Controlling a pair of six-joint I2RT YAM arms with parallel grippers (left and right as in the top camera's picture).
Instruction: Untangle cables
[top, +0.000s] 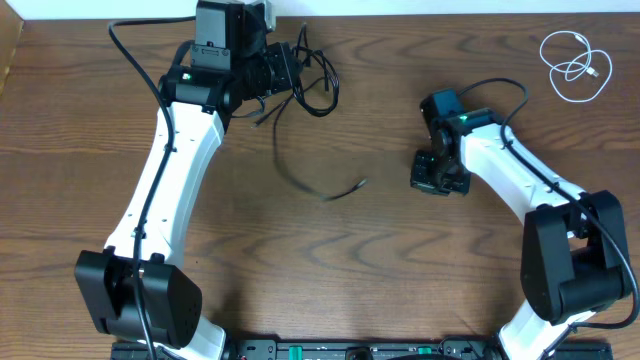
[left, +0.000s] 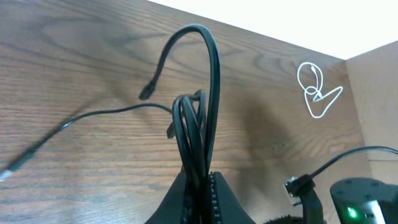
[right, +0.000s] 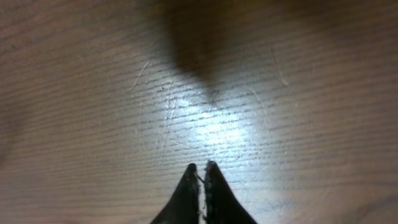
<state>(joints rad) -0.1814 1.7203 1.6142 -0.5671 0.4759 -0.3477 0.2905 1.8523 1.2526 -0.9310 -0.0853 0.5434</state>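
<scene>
at the far left of the overhead view the left arm (top: 165, 170) is reaching toward the back edge of the wooden table (top: 380, 290), and the left gripper (top: 283, 70) is clamping a bundle of black cables (top: 318, 80) between its closed jaws. in the left wrist view several strands of that bundle are running up out of the pinch, one is arching high in a tall loop, and a small plug end (left: 145, 94) is hanging at the loop's tip. one thin strand (top: 300, 175) is trailing from the bundle and curving above the bare wood toward the middle of the table, its tip hanging in the air, well apart from both grippers. further right the right gripper (top: 437, 180) is pointing down at the table; in the right wrist view its fingertips are pressing together with nothing between them, over bare wood. at the far right, in the back corner, the white cable (top: 574, 66) is lying in loose loops by itself, well apart from the black cables.
</scene>
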